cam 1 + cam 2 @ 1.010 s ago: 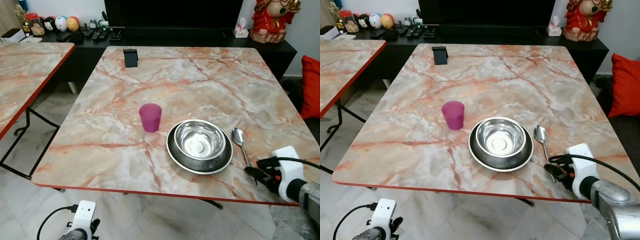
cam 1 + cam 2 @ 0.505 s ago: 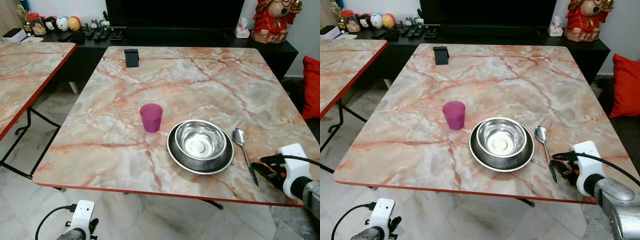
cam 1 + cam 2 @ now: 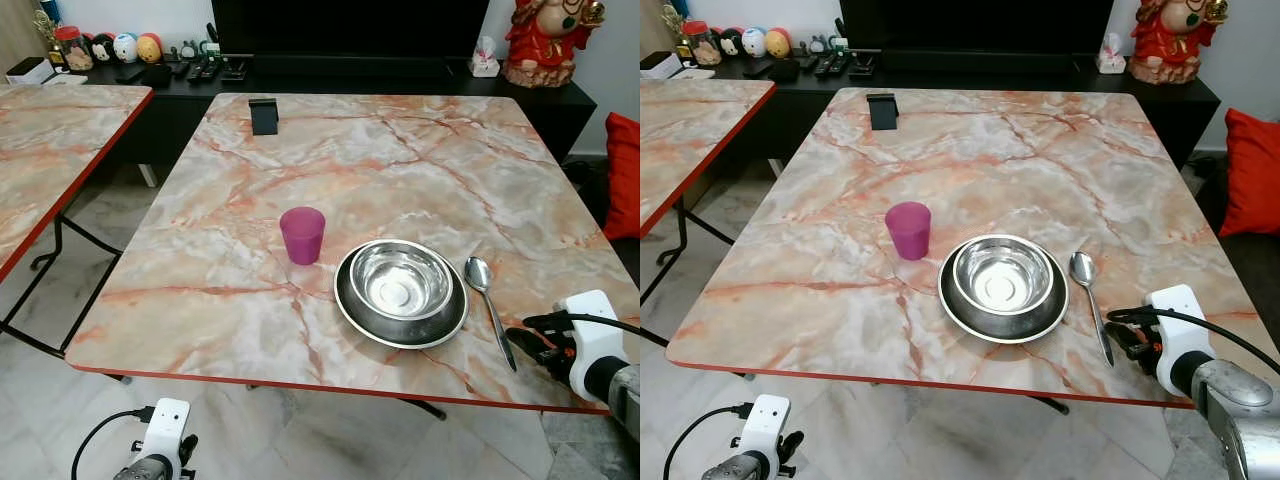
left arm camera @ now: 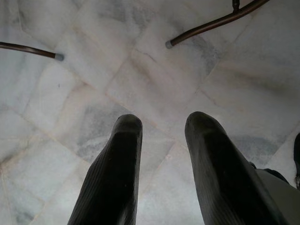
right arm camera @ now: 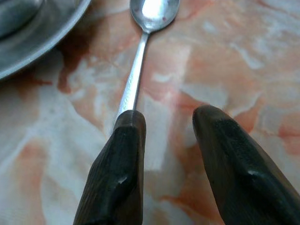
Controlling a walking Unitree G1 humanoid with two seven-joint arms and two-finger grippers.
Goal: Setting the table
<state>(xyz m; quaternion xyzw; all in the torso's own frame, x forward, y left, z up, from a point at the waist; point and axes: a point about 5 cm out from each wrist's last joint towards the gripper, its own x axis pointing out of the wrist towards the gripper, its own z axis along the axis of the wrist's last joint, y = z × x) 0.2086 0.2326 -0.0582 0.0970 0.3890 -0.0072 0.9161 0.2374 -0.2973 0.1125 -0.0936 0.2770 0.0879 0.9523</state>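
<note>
On the marble table [image 3: 400, 160] a steel bowl [image 3: 398, 280] sits inside a steel plate [image 3: 345, 300]. A purple cup [image 3: 302, 235] stands upright to their left. To their right a spoon [image 3: 485, 295] lies flat, its bowl end pointing away from me. My right gripper [image 3: 527, 336] hovers low by the table's front right edge, open, just right of the spoon handle's end. In the right wrist view the handle [image 5: 133, 89] runs under one of the fingers [image 5: 122, 159]. My left gripper [image 4: 164, 124] hangs open over the floor below the table's front edge.
A small black stand [image 3: 263, 115] sits at the table's far left. A second marble table [image 3: 50, 140] stands to the left, with a floor gap between. Behind are a dark cabinet [image 3: 150, 75] with small items, a red figurine [image 3: 545, 40] and a red cushion [image 3: 625, 170].
My right gripper has drawn back to the right, off the end of the spoon handle. The spoon, bowl, plate and cup stay where they were.
</note>
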